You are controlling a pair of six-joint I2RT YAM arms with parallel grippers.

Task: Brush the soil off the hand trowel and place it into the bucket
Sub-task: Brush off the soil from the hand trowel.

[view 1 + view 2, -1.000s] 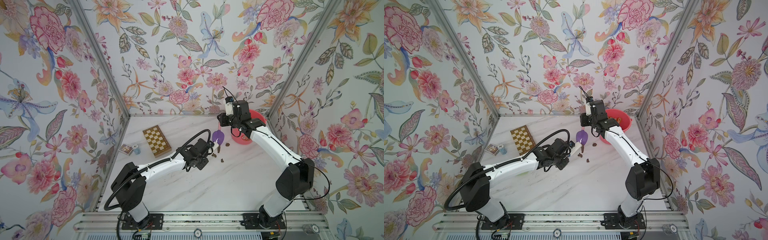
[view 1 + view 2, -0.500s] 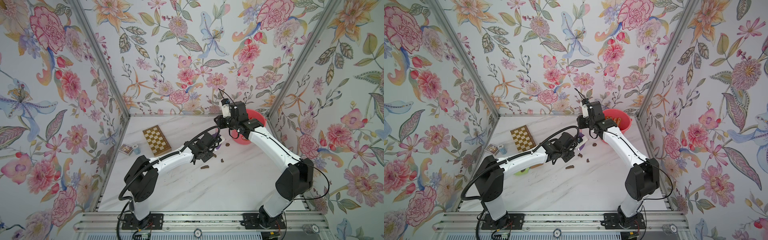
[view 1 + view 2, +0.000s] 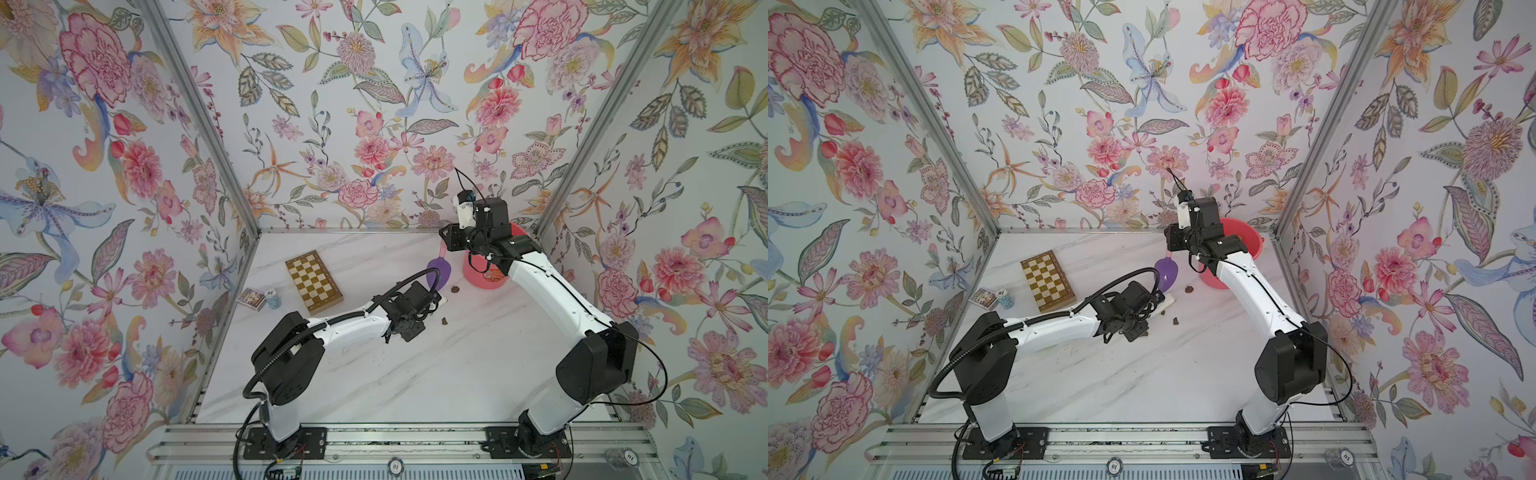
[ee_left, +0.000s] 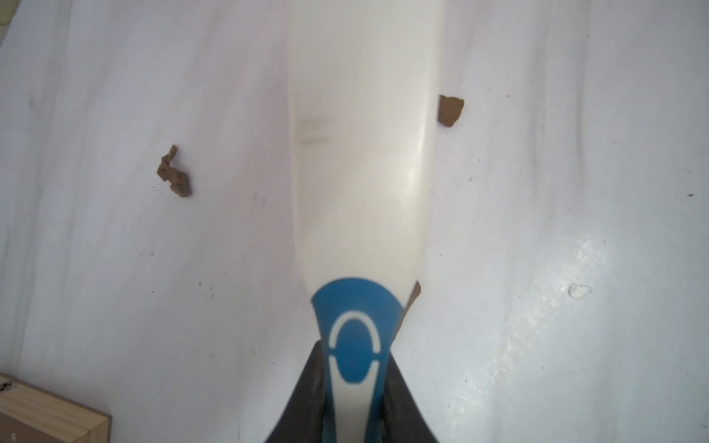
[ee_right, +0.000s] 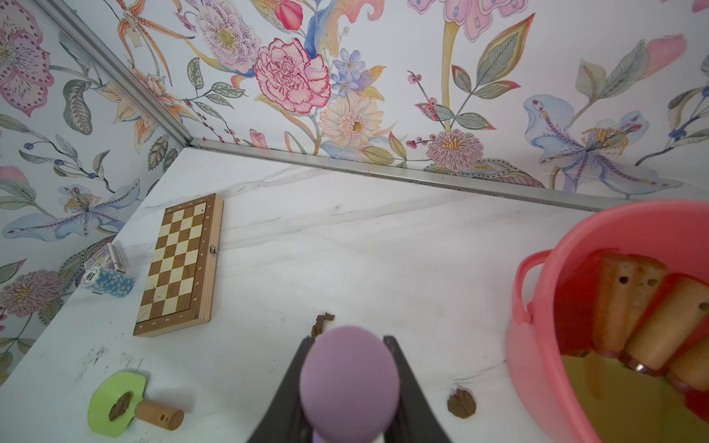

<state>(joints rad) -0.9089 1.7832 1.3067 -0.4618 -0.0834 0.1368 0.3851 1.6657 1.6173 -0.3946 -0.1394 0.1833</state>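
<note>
the right gripper [image 5: 348,345] is clamped on the purple trowel [image 3: 438,270], blade hanging down over the table [image 3: 415,374] just beside the bucket [image 3: 482,279], likely so loosened soil [image 3: 455,288] drops outside it. the left gripper [image 4: 355,368] is closed on a white and blue brush [image 4: 364,153] that reaches toward the blade, placed for a sweep. both top views show the two tools close together, but not whether they touch. only the right wrist view shows wooden handles [image 5: 629,299] inside the bucket and a green trowel [image 5: 115,402] carrying a lump, hidden from above by the left arm [image 3: 353,328].
</note>
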